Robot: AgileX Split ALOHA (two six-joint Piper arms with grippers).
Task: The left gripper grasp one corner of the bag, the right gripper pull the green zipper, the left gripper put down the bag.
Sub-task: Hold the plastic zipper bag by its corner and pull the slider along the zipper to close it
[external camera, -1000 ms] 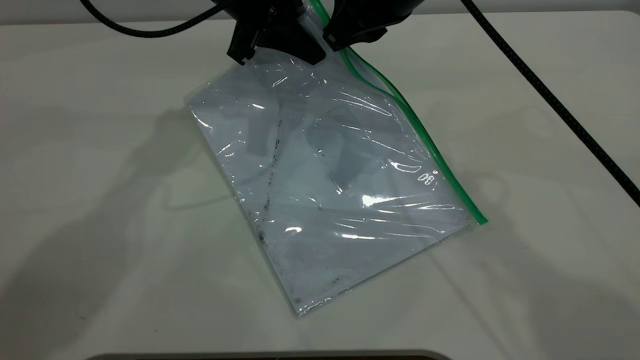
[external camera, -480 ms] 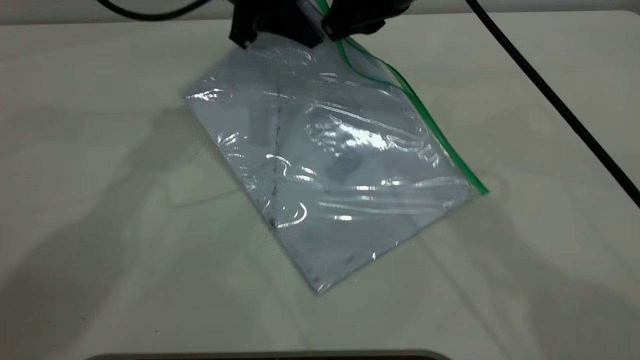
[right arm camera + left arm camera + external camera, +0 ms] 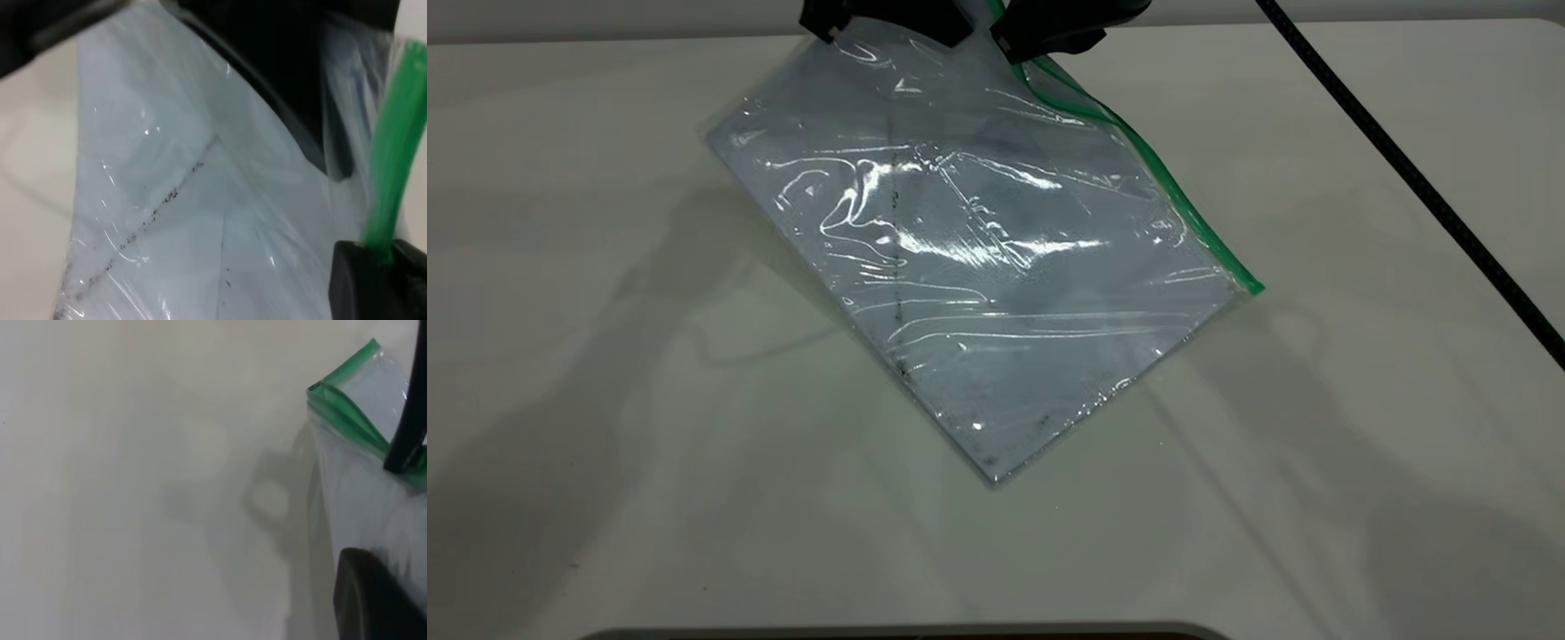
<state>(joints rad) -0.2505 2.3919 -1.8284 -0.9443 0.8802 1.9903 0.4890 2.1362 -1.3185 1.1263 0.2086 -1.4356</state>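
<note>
The clear bag (image 3: 978, 267) with white paper inside hangs tilted, its upper end raised and its lower corner (image 3: 991, 476) near the table. The green zipper (image 3: 1165, 187) runs down its right edge to the far corner (image 3: 1254, 286). My left gripper (image 3: 889, 16) is at the bag's top edge, mostly cut off by the frame. In the left wrist view one black finger (image 3: 373, 600) lies against the bag (image 3: 360, 493). My right gripper (image 3: 1049, 31) is beside it, shut on the green zipper (image 3: 393, 173) between its jaws (image 3: 387, 267). A dark smudge line (image 3: 153, 213) crosses the bag.
The pale table (image 3: 605, 444) spreads all around the bag. A thick black cable (image 3: 1405, 169) crosses the right side above the table. A dark curved edge (image 3: 907, 633) shows at the near side of the table.
My left gripper has risen and moved back, lifting the bag's upper end. The bag's lower corners have slid away from the near edge and its face has tilted steeper.
</note>
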